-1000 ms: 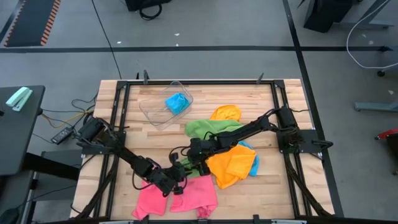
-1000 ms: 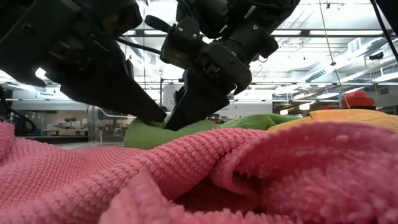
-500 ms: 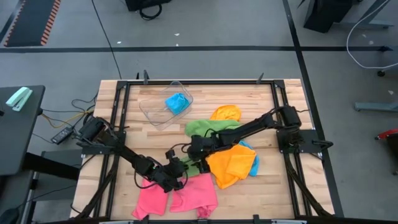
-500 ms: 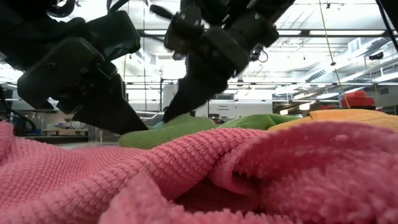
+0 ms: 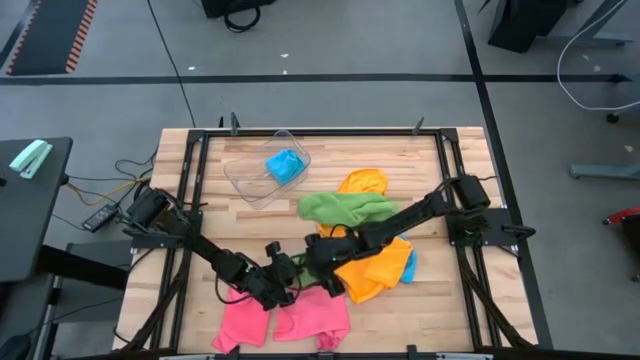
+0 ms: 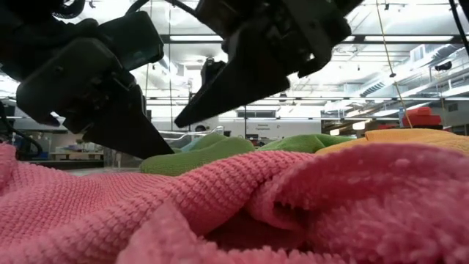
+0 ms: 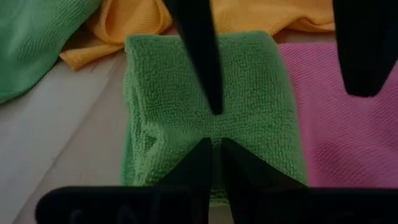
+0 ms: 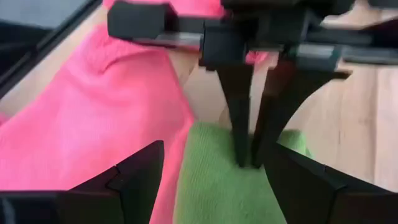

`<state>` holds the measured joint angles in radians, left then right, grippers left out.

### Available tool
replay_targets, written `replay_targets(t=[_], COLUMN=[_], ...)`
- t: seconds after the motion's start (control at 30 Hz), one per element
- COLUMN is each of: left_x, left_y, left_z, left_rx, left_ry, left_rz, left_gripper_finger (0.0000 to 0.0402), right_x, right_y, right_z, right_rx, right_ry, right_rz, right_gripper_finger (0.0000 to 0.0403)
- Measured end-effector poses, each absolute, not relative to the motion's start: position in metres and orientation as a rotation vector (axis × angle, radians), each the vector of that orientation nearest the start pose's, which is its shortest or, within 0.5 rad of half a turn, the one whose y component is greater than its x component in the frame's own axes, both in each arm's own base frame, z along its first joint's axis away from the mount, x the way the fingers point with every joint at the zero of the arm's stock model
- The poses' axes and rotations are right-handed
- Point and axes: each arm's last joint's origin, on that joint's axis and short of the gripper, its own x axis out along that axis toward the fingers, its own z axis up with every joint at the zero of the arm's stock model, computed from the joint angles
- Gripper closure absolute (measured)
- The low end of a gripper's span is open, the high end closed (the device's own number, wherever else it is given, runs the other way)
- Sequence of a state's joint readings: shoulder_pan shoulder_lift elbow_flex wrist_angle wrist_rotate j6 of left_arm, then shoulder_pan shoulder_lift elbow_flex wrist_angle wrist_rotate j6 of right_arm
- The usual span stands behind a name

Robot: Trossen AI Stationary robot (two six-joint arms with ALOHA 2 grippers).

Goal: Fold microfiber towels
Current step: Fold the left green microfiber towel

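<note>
A small folded green towel lies on the table between a pink towel and an orange one. My left gripper stands on it from the left, shut, fingertips on its top. My right gripper hovers open just above the same towel, touching nothing; its two fingers stand wide apart over the towel's far part. In the low view the left gripper meets the green towel, while the right gripper hangs above it. Another green towel lies farther back. My left gripper presses its shut fingertips down on the top face of the folded green towel, about mid-width. The fingers slant down from the table's left and near side. The towel lies flat on the table; whether any cloth is nipped between the tips, I cannot tell.
A clear plastic tub with a blue towel stands at the back left. A second orange towel lies behind the loose green one, and a blue towel peeks out beneath the near orange one. The black frame rims the table.
My right gripper has lifted off the folded green towel and come toward the table's near edge, staying open. My left gripper has rolled about its own axis while its tips stayed on the towel. The green towel has kept its place and shape.
</note>
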<state>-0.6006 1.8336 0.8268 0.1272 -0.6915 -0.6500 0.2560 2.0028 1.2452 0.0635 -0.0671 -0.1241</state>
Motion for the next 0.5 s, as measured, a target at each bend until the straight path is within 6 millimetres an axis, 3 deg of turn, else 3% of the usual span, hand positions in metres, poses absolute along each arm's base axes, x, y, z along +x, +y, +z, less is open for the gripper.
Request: replay_targets(t=[0.3, 0.5], left_x=[0.279, 0.279], left_y=[-0.173, -0.174], left_z=[0.114, 0.114], left_rx=[-0.112, -0.111], left_ry=[0.625, 0.626], left_rz=[0.296, 0.295], left_gripper_finger=[0.0350, 0.0349], right_x=[0.398, 0.393], right_y=[0.085, 0.082], right_z=[0.132, 0.125], right_rx=[-0.090, -0.068], right_ry=[0.750, 0.809], right_rz=[0.260, 0.239], right_gripper_finger=[0.0130, 0.0130])
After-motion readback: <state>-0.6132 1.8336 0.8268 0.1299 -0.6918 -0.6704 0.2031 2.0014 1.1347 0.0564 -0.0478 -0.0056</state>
